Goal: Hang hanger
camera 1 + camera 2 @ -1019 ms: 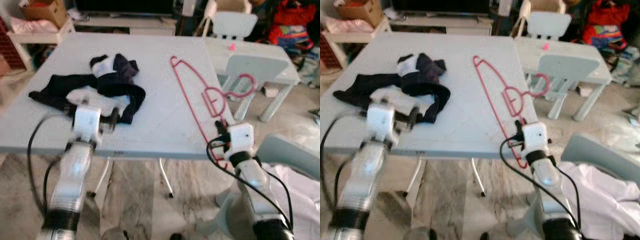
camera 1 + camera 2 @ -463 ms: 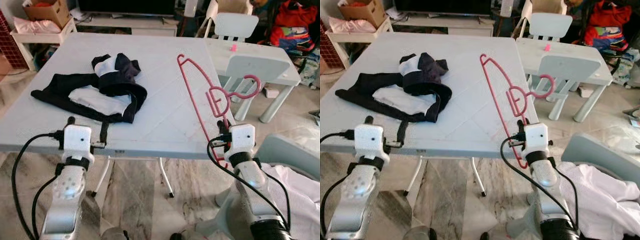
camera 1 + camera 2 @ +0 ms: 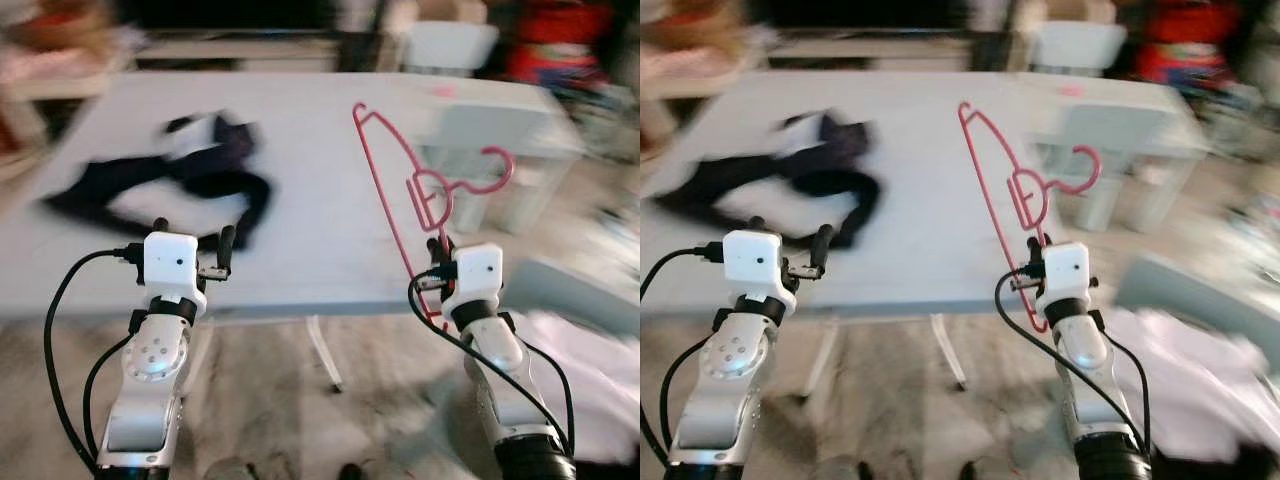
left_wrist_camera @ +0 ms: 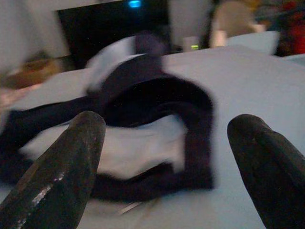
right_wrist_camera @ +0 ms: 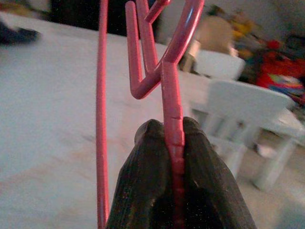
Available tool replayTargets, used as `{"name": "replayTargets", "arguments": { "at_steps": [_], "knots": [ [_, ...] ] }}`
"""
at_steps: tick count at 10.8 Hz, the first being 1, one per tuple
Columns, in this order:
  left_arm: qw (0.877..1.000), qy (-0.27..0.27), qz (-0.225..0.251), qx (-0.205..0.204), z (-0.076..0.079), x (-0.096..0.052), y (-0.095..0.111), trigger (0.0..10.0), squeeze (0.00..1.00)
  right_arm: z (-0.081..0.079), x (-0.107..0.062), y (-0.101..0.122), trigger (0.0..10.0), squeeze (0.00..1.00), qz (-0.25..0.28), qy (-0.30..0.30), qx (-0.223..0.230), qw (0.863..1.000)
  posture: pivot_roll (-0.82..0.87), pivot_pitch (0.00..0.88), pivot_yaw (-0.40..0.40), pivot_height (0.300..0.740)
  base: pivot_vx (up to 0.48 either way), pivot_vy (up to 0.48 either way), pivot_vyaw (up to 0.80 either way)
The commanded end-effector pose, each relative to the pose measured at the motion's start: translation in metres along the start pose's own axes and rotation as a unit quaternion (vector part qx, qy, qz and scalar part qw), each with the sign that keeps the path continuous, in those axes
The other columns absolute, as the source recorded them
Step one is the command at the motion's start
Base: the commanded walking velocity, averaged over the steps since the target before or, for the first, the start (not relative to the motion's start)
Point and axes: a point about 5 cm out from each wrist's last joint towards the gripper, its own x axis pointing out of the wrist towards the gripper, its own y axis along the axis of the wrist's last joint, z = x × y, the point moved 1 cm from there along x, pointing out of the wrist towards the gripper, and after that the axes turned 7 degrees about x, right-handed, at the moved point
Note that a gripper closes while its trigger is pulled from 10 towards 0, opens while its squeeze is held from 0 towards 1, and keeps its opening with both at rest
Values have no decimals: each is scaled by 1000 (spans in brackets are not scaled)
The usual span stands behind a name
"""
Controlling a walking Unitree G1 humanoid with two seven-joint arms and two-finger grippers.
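A pink plastic hanger (image 3: 400,190) stands lifted off the white table (image 3: 310,200), its hook (image 3: 490,170) out past the table's right edge. My right gripper (image 3: 437,248) is shut on the hanger's lower bar; the right wrist view shows both fingers (image 5: 143,191) pressed against the pink bar (image 5: 172,114). My left gripper (image 3: 192,235) is open at the table's near edge, just short of a dark and white garment (image 3: 180,175). In the left wrist view the garment (image 4: 143,119) lies between and beyond the two spread fingertips (image 4: 71,157).
A small white children's table (image 3: 500,110) and chair (image 3: 455,45) stand right of the big table. White cloth (image 3: 1210,390) lies at the lower right. Shelves and clutter line the back wall. The head views are blurred.
The head camera has shifted and the picture is now blurred. My left gripper is still at the table's near edge by the garment. The right gripper still holds the hanger.
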Motion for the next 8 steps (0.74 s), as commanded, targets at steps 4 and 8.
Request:
{"name": "replayTargets", "arguments": {
  "at_steps": [4, 8],
  "knots": [
    [1000, -15, 6, -7, 7, 2, 8, 10000, 0, 4, 1, -2, 10000, 0, -11, -1, 0, 1000, 15, 0, -25, 740, 0, 0, -517],
    [1000, -28, 10, -10, 13, 1, 10, 10000, 0, 3, 0, -4, 10000, 0, -13, 4, -1, 1000, 14, 0, -27, 740, 0, 0, 0]
  ]
}}
